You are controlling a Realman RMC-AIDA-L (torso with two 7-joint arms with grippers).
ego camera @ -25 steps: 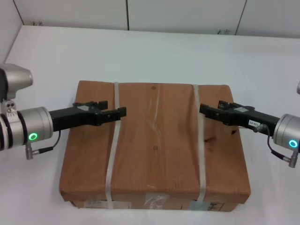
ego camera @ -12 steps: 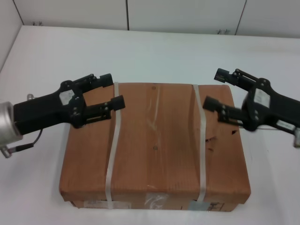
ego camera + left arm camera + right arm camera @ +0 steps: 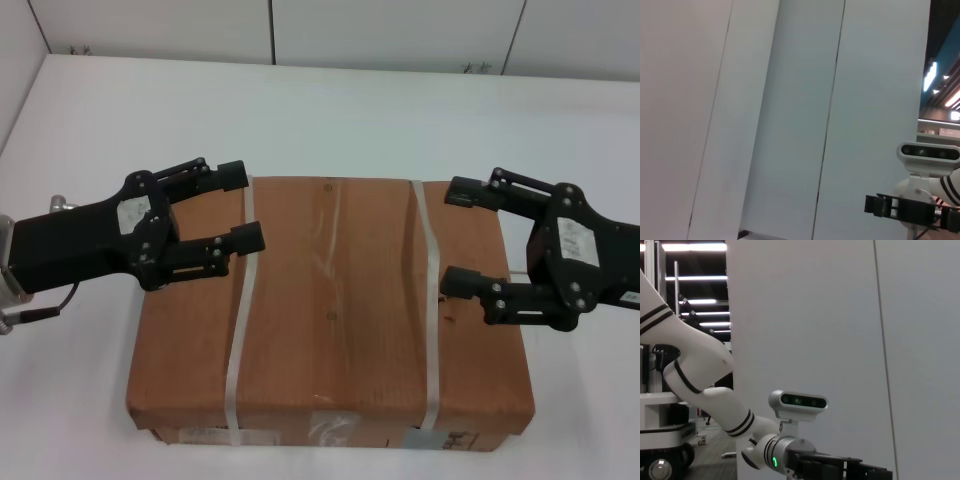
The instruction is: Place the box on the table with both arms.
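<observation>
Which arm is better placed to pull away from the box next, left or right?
Neither clearly: the left hand and right hand both hover open above the box, which lies on the table.

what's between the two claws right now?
In the head view, only the box top: bare cardboard with its tape seam and two straps. The left claw and right claw stand open above it.

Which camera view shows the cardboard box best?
The head view: the box lies whole on the table, with both straps visible, between the open left hand and open right hand. Both wrist views show none of it, only wall panels and the opposite arm and parts of the room beyond.
</observation>
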